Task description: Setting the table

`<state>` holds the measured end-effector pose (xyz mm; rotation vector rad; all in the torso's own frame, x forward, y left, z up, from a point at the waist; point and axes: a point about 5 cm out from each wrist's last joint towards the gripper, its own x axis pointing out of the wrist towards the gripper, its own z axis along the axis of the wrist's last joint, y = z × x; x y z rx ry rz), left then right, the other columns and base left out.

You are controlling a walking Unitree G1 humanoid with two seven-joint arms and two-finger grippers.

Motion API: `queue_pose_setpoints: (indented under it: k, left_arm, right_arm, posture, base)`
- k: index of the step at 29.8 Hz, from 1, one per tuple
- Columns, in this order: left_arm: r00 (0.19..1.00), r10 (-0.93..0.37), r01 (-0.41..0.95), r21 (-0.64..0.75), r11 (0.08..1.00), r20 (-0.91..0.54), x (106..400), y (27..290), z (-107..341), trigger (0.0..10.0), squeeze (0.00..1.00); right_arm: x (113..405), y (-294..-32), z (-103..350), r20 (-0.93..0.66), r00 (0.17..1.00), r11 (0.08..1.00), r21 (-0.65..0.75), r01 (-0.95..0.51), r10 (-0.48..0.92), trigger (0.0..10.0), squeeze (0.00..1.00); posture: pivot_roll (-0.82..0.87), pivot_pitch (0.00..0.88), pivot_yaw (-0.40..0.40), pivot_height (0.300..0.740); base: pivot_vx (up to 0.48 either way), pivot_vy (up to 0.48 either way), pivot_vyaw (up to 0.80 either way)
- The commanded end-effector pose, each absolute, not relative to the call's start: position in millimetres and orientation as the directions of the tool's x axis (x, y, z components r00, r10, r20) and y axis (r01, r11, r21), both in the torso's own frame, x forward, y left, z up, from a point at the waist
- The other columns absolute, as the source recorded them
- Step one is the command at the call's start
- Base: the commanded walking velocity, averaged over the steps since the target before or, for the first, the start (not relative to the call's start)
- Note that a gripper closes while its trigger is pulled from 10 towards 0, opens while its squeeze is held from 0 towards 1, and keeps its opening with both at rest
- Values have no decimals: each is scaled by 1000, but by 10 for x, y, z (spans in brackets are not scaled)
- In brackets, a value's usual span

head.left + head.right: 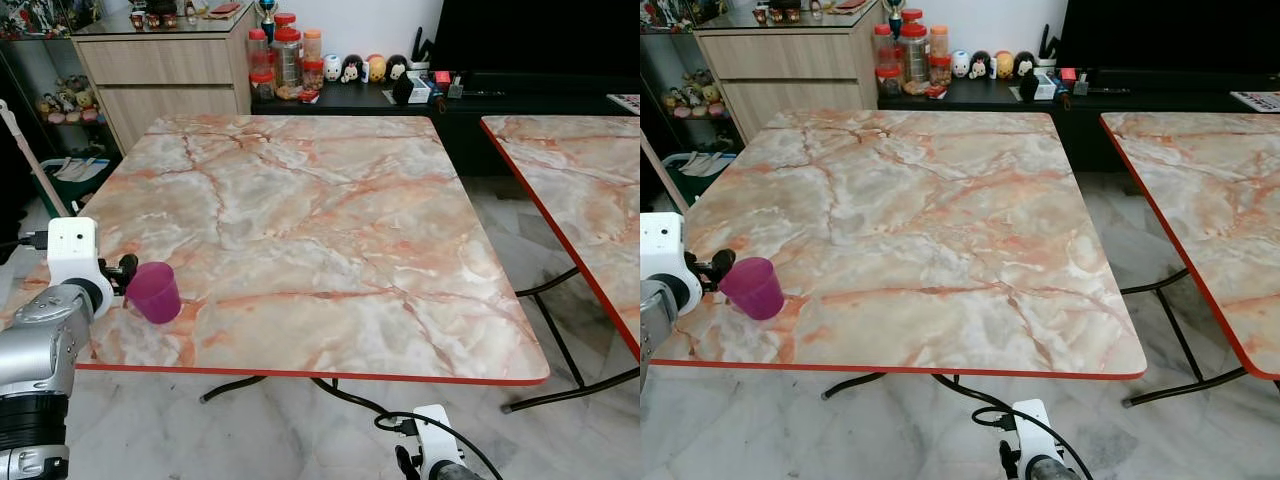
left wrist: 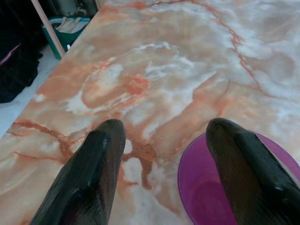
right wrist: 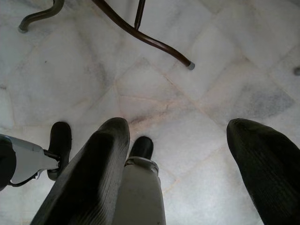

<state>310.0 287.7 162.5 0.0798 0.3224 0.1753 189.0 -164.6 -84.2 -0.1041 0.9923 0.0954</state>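
Marble-patterned table (image 1: 330,240) with a red edge, centre of the head views; a second like table (image 1: 590,190) at the right edge, cabinet and jars along the top.

Item 1, my left gripper (image 2: 161,154): lower left of the left eye view, over the table's near-left corner. Fingers spread apart. In the left wrist view one finger (image 2: 89,178) lies over bare marble, the other (image 2: 248,173) crosses the rim of the cup; whether it touches that rim I cannot tell.

Item 2, purple cup (image 1: 154,291): upright on the table, open mouth up, just beside the left gripper toward frame centre, near the red front edge.

Item 3, my right gripper (image 3: 180,173): low in the bottom centre of the head views, below table height, fingers apart, pointed at the pale floor tiles (image 3: 197,93). Idle.

Step in hand, as I judge it: taking hold of the cup by its rim. Next move calls for closing the left gripper on the cup without tipping it, since it stands close to the table edge.
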Motion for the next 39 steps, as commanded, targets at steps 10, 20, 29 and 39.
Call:
queue_pose_setpoints:
  k: [10, 20, 29, 39]
  left_arm:
    - [912, 163, -112, 154, 982, -377, 3075, 2869, 1527, 10000, 0]
    - [896, 145, -78, 172, 982, -419, 3063, 2825, 1458, 10000, 0]
    - [886, 155, -72, 202, 977, -436, 3063, 2841, 1434, 10000, 0]
    - [885, 161, -92, 176, 980, -437, 3071, 2854, 1404, 0, 0]
  right_arm:
    - [1914, -1634, -832, -840, 541, 992, -35, -123, 37, 10000, 0]
    - [1905, -1631, -837, -842, 539, 992, -31, -120, 39, 10000, 0]
    - [1908, -1626, -835, -841, 539, 993, -29, -119, 40, 10000, 0]
    - [1922, -1635, -828, -840, 541, 993, -28, -116, 40, 10000, 0]
  posture:
    - [55, 0, -3, 732]
    - [53, 0, -2, 732]
    - [50, 0, -2, 732]
    - [51, 0, -9, 732]
  base:
    - [0, 0, 0]
    - [0, 0, 0]
    - [0, 0, 0]
    - [0, 0, 0]
